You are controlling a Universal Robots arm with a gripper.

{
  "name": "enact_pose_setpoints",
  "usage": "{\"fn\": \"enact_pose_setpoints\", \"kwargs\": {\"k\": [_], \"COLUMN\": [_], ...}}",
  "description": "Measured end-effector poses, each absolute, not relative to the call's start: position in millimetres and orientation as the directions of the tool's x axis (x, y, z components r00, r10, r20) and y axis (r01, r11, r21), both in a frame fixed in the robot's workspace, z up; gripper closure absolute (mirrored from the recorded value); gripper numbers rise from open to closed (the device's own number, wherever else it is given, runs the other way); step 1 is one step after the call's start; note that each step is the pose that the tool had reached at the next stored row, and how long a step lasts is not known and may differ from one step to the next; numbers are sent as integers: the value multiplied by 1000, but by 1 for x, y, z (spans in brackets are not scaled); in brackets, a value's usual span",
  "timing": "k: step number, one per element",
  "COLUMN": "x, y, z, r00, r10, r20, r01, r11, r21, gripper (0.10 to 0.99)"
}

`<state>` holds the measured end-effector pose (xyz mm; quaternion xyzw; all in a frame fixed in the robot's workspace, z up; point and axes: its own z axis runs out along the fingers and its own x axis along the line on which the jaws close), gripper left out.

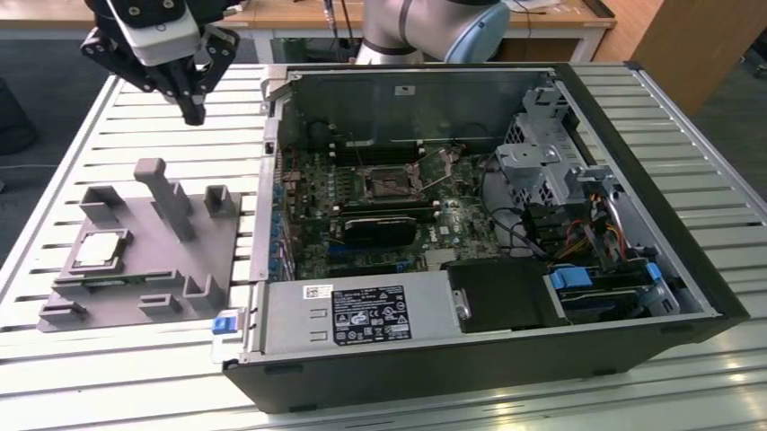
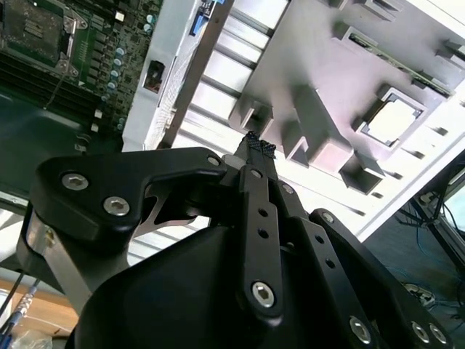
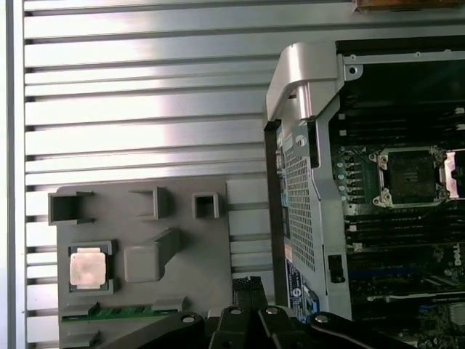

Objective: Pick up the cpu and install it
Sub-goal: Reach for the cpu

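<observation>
Scene as I saw it from the console, read left to right across the exterior view. The grey holder (image 1: 222, 238) lay flat on the slatted table (image 1: 120, 373), just beside the case (image 1: 480, 364) on the exterior view's left. The cpu (image 1: 101, 249) sat silver face up in a square pocket of the holder, on the side away from the case. The first wrist view showed the cpu (image 3: 88, 267) in that same pocket. The gripper (image 1: 192, 112) hung above the table, off the case's far corner on the exterior view's left, well apart from the cpu. Its fingers were drawn together with nothing between them. Inside the case, the socket (image 1: 390, 184) lay towards the far wall, its centre dark.
</observation>
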<state>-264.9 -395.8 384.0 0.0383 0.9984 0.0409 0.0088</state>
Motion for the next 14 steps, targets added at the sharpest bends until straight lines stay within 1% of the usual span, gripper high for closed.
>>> {"fn": "enact_pose_setpoints", "kwargs": {"k": [14], "x": [-280], "y": [-396], "z": [383], "r00": [-997], "r10": [77], "r20": [-12], "r01": [76], "r11": [994], "r21": [82], "gripper": [980]}}
